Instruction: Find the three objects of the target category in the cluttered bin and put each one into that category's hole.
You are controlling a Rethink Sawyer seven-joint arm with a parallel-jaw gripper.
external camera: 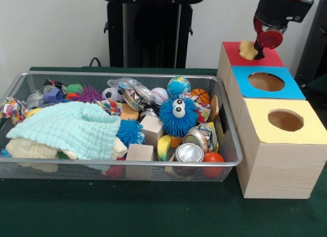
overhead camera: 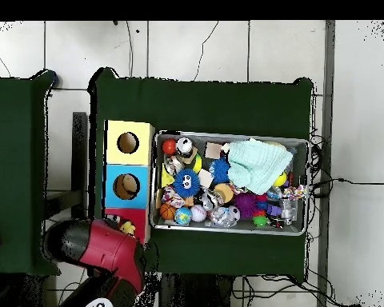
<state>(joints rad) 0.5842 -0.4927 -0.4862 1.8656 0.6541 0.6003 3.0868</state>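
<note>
My gripper (external camera: 257, 50) hangs at the top right over the red-topped box (external camera: 273, 60), right at its hole. A pale yellow lumpy object (external camera: 248, 49) sits against the gripper's side, on or just above the red top; I cannot see whether it is held. In the overhead view the same yellow object (overhead camera: 128, 229) shows at the red box's edge beside the red arm (overhead camera: 103, 248). The wire bin (external camera: 127, 74) holds mixed clutter: a blue fuzzy ball with googly eyes (external camera: 178, 116), a mint cloth (external camera: 71, 127), tin cans (external camera: 189, 153), wooden blocks (external camera: 139, 152), a banana (external camera: 163, 146).
A blue-topped box (external camera: 294, 90) and a yellow-topped box (external camera: 258, 117), each with a round hole, stand in a row in front of the red one. Several small balls (external camera: 178, 86) line the bin's far side. Green cloth covers the table (external camera: 153, 206).
</note>
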